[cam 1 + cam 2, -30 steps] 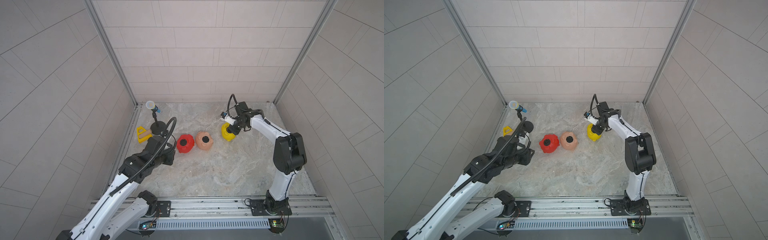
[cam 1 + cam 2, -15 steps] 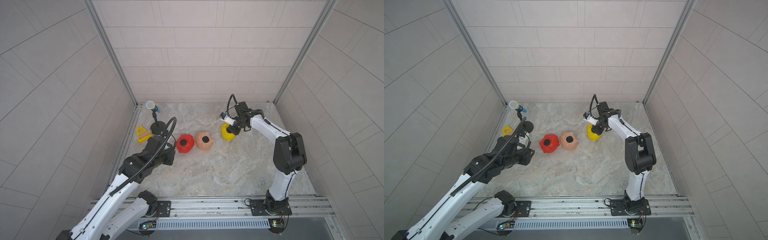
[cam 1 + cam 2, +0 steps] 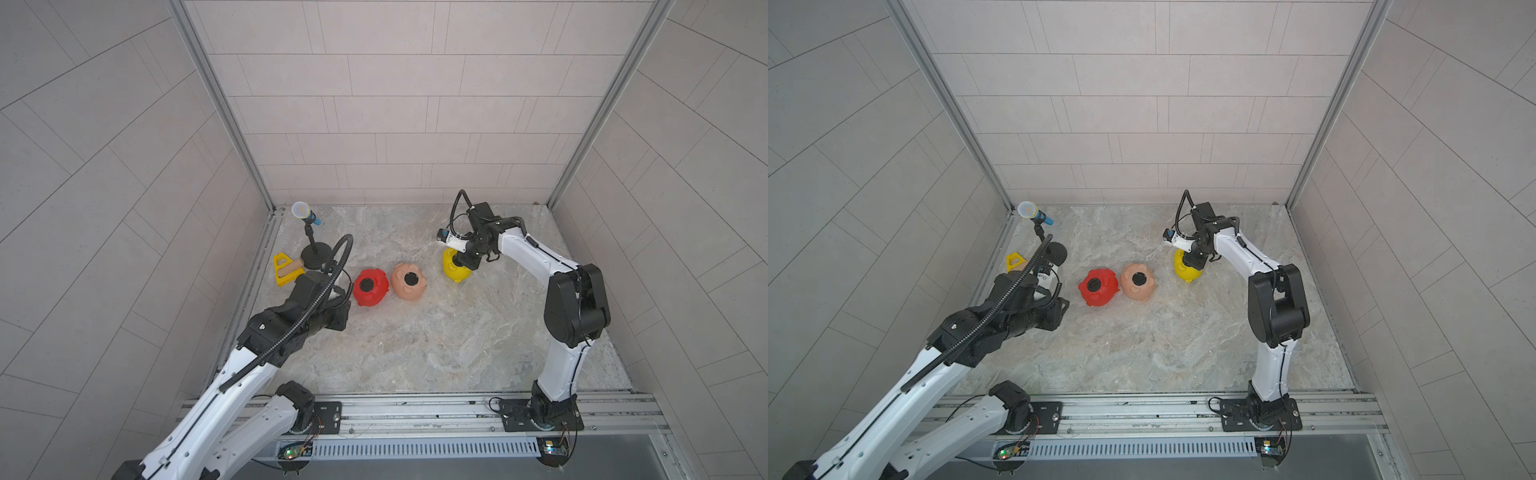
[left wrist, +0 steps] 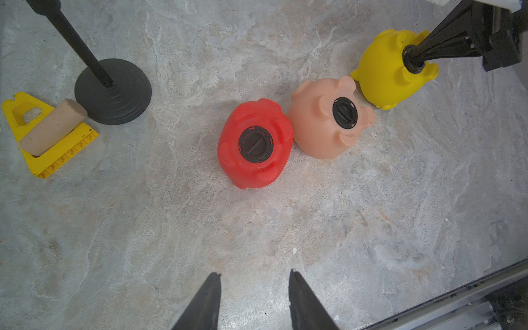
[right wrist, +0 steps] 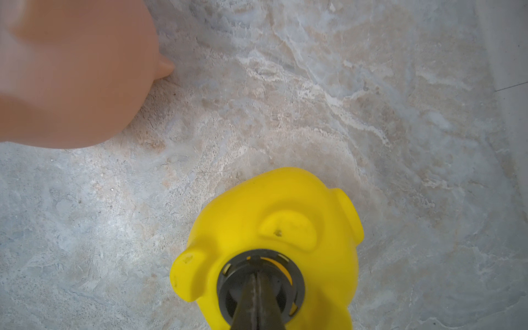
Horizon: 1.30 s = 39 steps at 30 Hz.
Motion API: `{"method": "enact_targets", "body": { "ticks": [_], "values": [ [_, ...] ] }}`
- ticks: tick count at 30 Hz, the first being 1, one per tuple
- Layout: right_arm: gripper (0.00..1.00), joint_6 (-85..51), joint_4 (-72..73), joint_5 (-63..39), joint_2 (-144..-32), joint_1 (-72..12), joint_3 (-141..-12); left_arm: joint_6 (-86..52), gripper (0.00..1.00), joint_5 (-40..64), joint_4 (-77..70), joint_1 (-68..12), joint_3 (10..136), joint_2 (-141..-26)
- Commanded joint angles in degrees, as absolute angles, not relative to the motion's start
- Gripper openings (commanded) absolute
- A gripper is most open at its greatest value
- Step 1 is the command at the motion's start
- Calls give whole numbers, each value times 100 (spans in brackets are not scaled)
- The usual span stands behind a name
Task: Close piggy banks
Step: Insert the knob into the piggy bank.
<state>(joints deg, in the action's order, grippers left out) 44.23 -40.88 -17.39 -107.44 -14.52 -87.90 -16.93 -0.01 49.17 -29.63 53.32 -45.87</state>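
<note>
R gripper [image 5: 258,285]: tips pressed together, poking down into the black plug [image 5: 228,285] of the yellow pig [image 5: 257,211]. That pig sits right under the tips, belly hole facing them. Can't tell if they nip the plug's thin ridge.

L gripper [image 4: 254,273]: spread a bit, empty. Red pig [image 4: 228,148] is ahead of it, well apart. Peach pig [image 4: 314,125] is just past the red one. Both are plugged already.

Pigs look light, hollow, hard, smooth & round, so they'll prob. roll or slip if pushed. Best hold: the ridge for turning, fat sides for steadying.

No words or brand I can read.
</note>
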Motion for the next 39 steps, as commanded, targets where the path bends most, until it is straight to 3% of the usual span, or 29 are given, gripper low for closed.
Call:
{"method": "enact_targets", "body": {
  "ticks": [1,12,27,33,39],
  "values": [
    [0,4816,-4460,-1520,-10898,-1481,-8868,-1668,44,0,4865,-2927,5291,-4557],
    [0,5115,-4529,-1283,-11041,-1503,-8952,-1670,44,0,4866,-2927,5282,-4568],
    [0,4527,-4427,-1460,-10978,-1564,-8861,-1668,44,0,4860,-2927,5282,-4546],
    [15,4151,-4616,-1502,-10873,-1573,-9129,-1670,44,-2,4866,-2931,5282,-4532],
    [19,3973,-4881,-1598,-10810,-1573,-9408,-1668,44,10,4859,-2927,5282,-4525]
  ]
}}
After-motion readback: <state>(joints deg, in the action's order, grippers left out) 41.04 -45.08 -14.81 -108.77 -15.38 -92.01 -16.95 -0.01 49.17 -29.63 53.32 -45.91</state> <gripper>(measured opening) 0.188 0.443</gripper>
